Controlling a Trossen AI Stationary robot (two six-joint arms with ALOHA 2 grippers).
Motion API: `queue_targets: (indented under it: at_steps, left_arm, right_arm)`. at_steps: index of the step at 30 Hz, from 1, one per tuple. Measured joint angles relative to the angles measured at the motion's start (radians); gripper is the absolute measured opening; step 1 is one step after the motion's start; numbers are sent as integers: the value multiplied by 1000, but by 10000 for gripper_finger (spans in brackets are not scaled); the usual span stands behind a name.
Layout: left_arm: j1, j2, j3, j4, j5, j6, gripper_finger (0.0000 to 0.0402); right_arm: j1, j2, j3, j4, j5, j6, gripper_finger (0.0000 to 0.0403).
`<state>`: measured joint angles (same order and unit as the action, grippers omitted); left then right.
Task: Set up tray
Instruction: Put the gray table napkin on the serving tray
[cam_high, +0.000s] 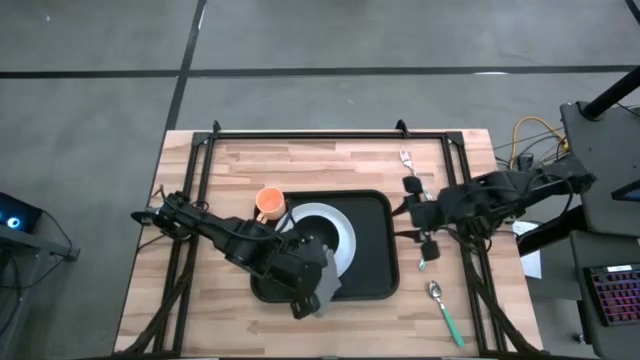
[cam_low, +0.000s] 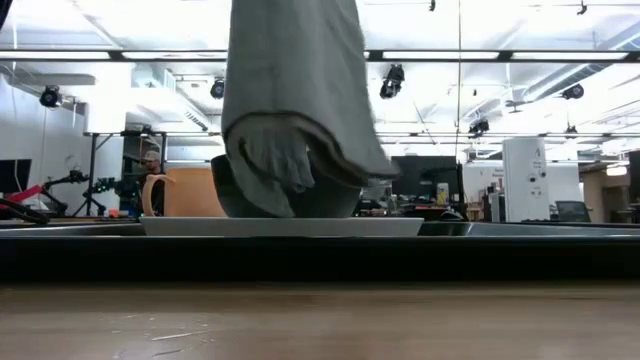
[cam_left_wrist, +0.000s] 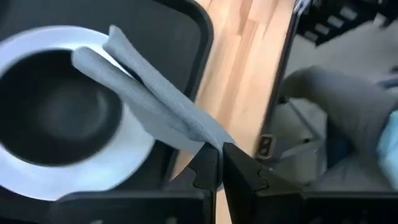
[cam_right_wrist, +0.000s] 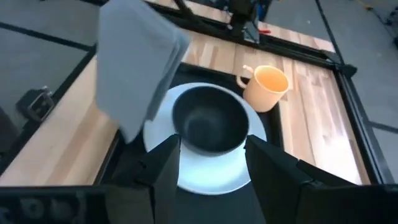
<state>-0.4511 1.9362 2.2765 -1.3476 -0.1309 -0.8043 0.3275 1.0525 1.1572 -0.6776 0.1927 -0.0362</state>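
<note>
The black tray lies mid-table. On it is a white plate with a black bowl in it. An orange mug stands in the tray's far left corner. My left gripper is raised over the tray's near left part, shut on a grey folded napkin. My right gripper hovers open beyond the tray's right rim, facing the bowl with nothing between its fingers. My left gripper pinches the napkin by one end between its two shut fingers, which slant downward. The cloth is folded, so several layers run into the pinch. The napkin hangs slack below the fingers, its lower end beside the plate's rim. Whether it touches the bowl I cannot tell.
A fork lies on the wood past the tray's far right corner, and a spoon with a green handle lies near its front right corner. Black frame rails border the tabletop.
</note>
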Motion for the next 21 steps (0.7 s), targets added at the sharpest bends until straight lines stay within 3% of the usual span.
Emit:
queue_targets:
  at_steps: [4,11,21]
  left_arm:
    - [20,-13,0,-71,23,109,0]
    - [38,-61,0,-231,27,190,0]
    - [38,-115,0,-224,7,389,0]
  right_arm:
    - [-32,49,0,116,-7,7,173]
    - [-98,156,0,369,-161,-28,175]
    - [-146,333,24,632,-186,-12,181]
